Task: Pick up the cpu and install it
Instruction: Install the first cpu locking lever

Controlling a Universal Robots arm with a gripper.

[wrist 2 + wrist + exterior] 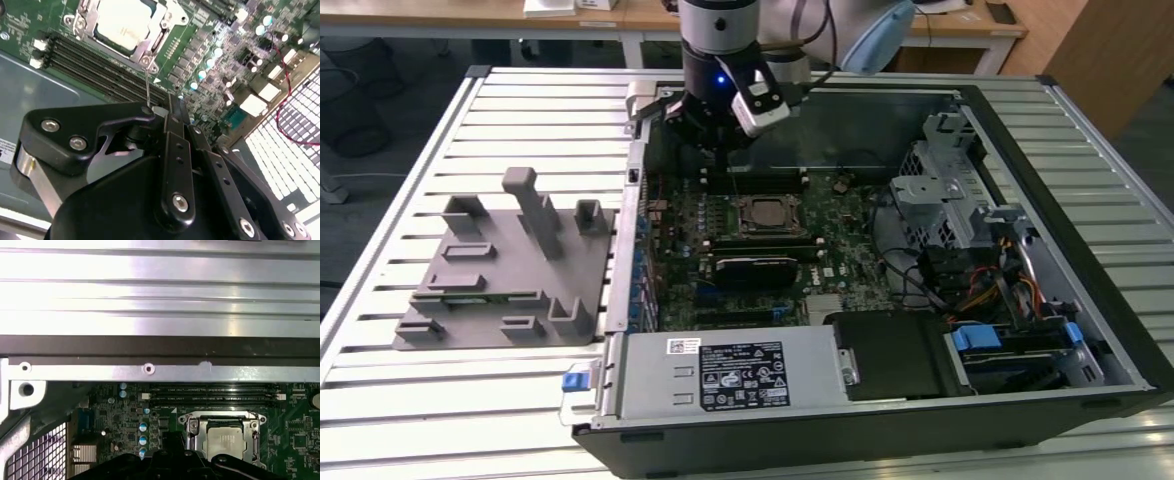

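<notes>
The cpu point(762, 214) point(123, 22) point(226, 443) sits in its socket on the motherboard point(720, 250); the gripper point(715, 150) hovers beyond its far side, jaws closed and empty.

The gripper point(720, 150) is black, under a black wrist ring with a blue light. Just below it lies the green motherboard point(761, 250), dotted with pale blue-topped capacitors point(202, 74) and crossed by black memory slots point(95, 70). Near the tool, the cpu point(122, 22) shows a silvery-white top inside a shiny metal frame point(225, 437). Well off to the exterior view's left, the fixture point(507, 270) is plain grey on a table point(427, 400) of pale ribbed metal slats. The case point(1107, 300) is black outside, grey within.
</notes>
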